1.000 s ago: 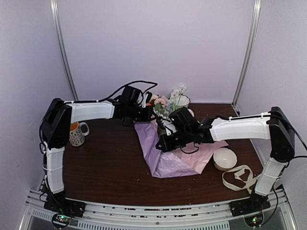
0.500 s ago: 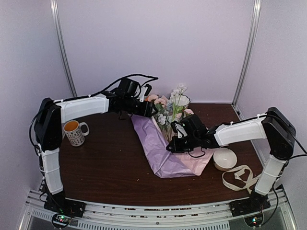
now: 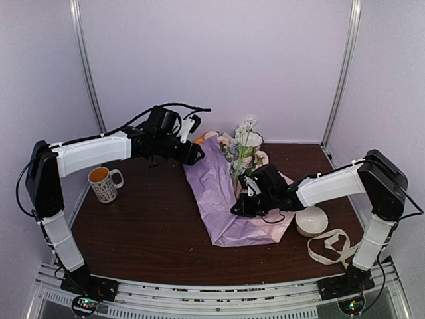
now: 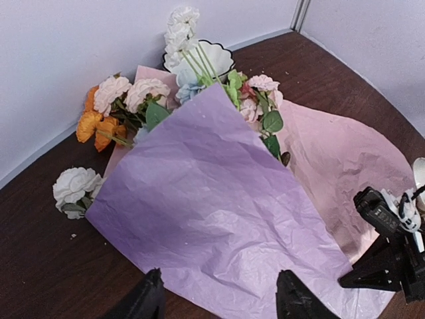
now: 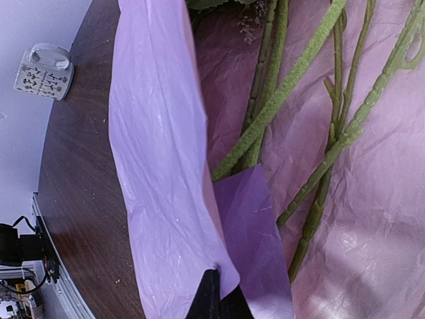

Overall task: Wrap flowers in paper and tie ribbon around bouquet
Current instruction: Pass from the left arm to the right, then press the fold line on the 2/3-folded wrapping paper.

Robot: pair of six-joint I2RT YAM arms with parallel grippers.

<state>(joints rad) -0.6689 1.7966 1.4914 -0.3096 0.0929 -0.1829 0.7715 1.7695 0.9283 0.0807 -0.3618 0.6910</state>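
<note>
The paper [image 3: 216,193] lies on the table with its lilac side folded over, pale pink side showing to the right. The flowers [image 3: 242,149] lie on it, blooms poking out at the far end [image 4: 126,100], green stems [image 5: 292,86] bare on the pink side. My left gripper [image 3: 194,157] hovers open above the lilac flap [image 4: 199,199], fingers [image 4: 149,299] wide apart with nothing between them. My right gripper [image 3: 238,207] is shut, pinching the edge of the lilac flap [image 5: 156,146] at its fingertips [image 5: 212,282]. The ribbon [image 3: 332,246] lies loose at the front right.
A mug [image 3: 103,183] with an orange inside stands at the left. A round white bowl [image 3: 311,219] sits right of the paper, beside the ribbon. A white scalloped bowl [image 4: 199,63] stands behind the blooms by the back wall.
My left gripper has opened, let go of the paper and drawn back to the left. The right gripper has slid right and nearer, still shut on the flap's edge.
</note>
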